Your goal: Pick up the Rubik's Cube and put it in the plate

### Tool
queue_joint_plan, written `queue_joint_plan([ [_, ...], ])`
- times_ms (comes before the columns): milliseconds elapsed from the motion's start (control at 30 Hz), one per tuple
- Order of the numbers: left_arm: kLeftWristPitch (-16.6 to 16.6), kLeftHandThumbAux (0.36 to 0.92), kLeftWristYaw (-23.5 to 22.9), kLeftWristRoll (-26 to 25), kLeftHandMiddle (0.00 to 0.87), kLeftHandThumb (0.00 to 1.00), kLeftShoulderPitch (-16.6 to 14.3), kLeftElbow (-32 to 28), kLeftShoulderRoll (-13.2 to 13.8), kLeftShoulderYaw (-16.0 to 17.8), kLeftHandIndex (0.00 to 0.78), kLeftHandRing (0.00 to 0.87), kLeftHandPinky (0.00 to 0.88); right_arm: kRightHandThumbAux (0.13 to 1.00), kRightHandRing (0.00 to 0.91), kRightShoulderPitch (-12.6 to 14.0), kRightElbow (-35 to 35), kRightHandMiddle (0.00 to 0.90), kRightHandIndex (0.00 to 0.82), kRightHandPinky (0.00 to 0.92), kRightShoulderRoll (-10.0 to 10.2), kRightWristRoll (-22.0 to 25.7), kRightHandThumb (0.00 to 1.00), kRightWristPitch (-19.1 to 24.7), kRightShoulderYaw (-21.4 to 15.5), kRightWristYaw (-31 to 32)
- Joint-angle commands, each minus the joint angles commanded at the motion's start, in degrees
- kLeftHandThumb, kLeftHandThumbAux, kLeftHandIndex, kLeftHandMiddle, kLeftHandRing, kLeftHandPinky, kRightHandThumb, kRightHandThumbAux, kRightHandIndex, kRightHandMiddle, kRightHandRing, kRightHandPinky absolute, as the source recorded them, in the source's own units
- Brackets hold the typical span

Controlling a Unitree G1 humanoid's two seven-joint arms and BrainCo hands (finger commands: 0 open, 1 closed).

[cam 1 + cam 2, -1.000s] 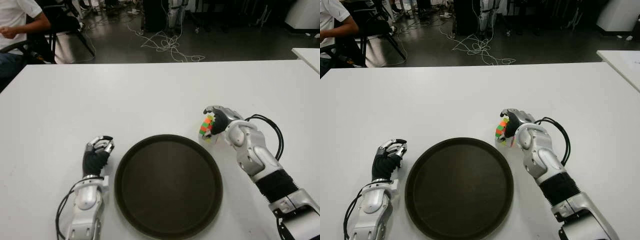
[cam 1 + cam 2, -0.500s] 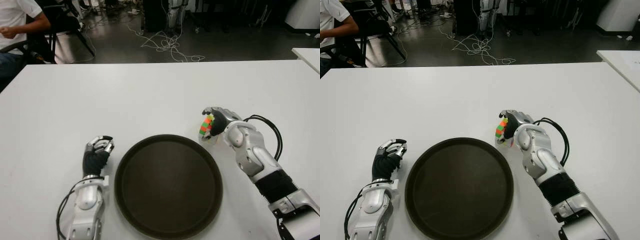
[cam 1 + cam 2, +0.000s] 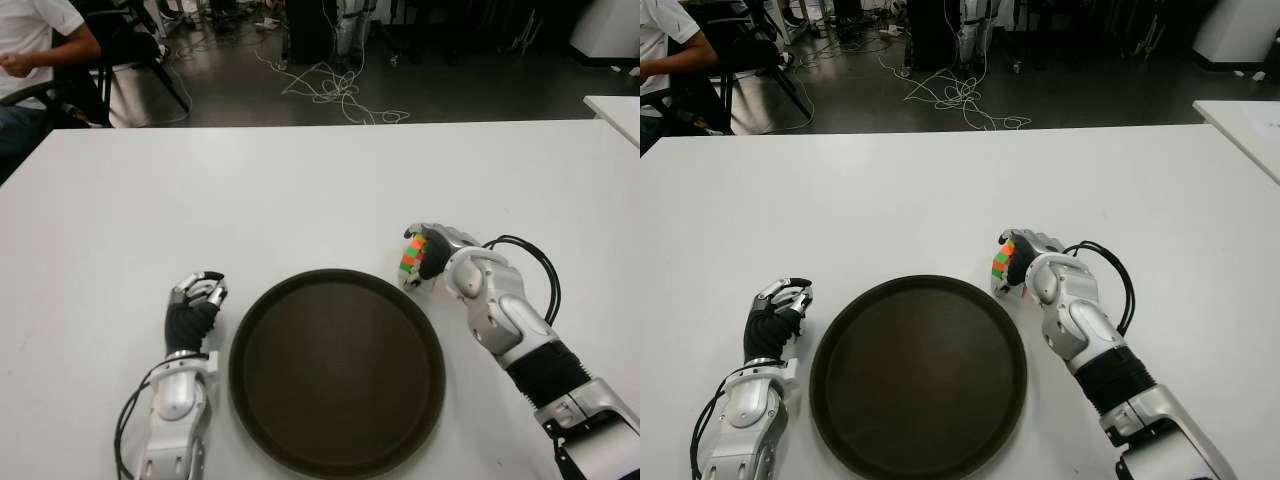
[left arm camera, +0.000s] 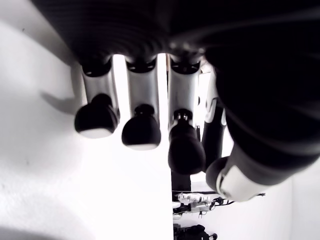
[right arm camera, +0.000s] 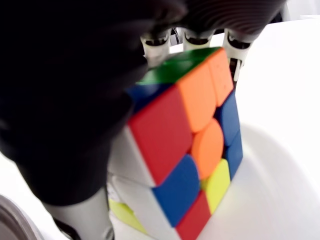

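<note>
The right hand [image 3: 432,252] grips the cube [image 3: 411,256], fingers wrapped around it, just past the plate's [image 3: 337,370] far right rim. Under the hand spreads a white table [image 3: 250,190]; beyond lie a dark floor with tangled cables [image 3: 335,90] and a seated person [image 3: 35,50]. Against a second ago, hand and cube sit slightly lower. The left hand [image 3: 193,305], fingers curled and empty, shows left of the plate.
</note>
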Motion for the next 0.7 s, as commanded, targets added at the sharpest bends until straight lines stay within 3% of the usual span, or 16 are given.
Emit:
queue_joint_plan([
  [400,-2.32,0.705,-1.06,-0.08,0.807,0.711,-0.02,1.30,0.51,-0.17,0.444,0.832,0.827,0.940,0.251,0.58,0.57,0.238,0.264,0.260,-0.51,0.23,0.000,-1.99,0.55,-0.44],
  [567,-1.55,0.706,-1.69,0.54,0.809,0.709,0.07,1.05,1.13,-0.52,0.443,0.826,0.818,0.961,0.309,1.04,0.89,0.291,0.319,0.337,-0.37,0.36,0.000,-2.56,0.33,-1.30],
  [700,-0.56,0.706,-1.81,0.96,0.810,0.709,0.13,0.58,1.33,-0.64,0.443,0.823,0.812,0.968,0.322,1.28,1.24,0.305,0.332,0.348,-0.24,0.41,0.000,-2.94,0.24,-2.08],
])
